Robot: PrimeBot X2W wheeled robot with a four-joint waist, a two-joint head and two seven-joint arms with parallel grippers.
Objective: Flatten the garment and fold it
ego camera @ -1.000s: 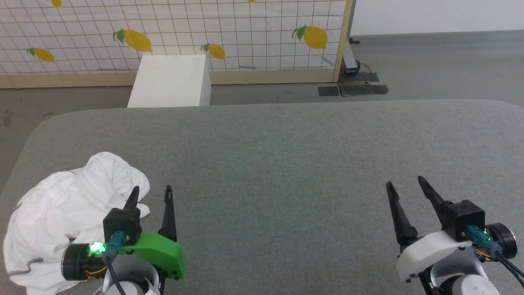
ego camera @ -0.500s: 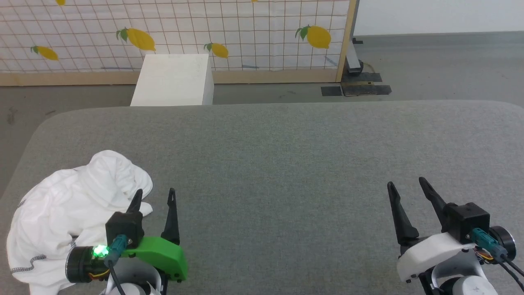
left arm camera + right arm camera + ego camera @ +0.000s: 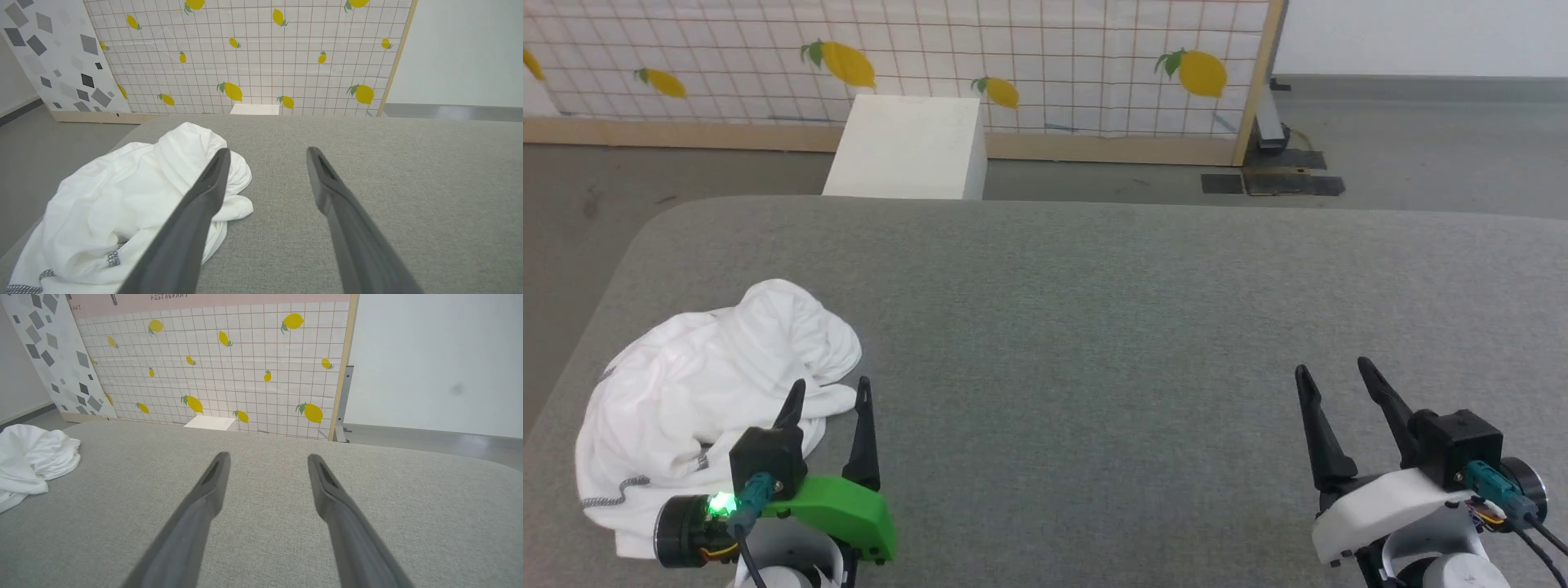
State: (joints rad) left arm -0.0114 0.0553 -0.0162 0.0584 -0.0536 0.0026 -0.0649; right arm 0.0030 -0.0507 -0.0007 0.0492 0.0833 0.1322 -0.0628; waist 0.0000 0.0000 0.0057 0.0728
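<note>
Basically nothing's done yet: the garment (image 3: 711, 376) sits in a crumpled heap at the near-left corner of the grey tabletop (image 3: 1094, 310). The left hand (image 3: 830, 381) is right by it and the right hand (image 3: 1330, 365) well apart, both spread wide and empty. Flattening and folding are all left.
</note>
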